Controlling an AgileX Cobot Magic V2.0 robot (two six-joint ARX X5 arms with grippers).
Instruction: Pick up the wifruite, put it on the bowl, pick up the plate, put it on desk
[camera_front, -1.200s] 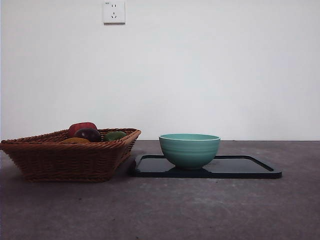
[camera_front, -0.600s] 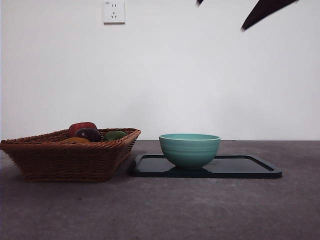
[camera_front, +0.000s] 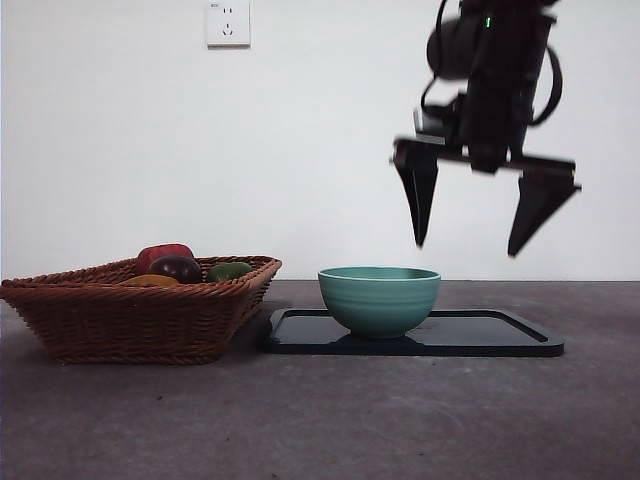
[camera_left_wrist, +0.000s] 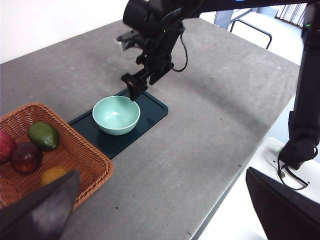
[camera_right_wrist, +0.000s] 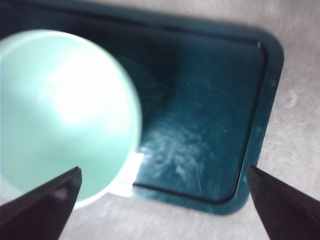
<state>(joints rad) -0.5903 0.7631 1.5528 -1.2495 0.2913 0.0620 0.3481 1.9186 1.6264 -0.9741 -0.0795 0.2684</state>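
Two tools gape wide and empty; you should pinch the small orange-brown fruit (camera_left_wrist: 52, 175), likely light and slick, across its middle.

bright, even light; wrist view blurred

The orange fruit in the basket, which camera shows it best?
The left wrist view: the orange fruit lies exposed in the basket beside the dark red one. The front view shows only its top over the rim. The right wrist view misses it.
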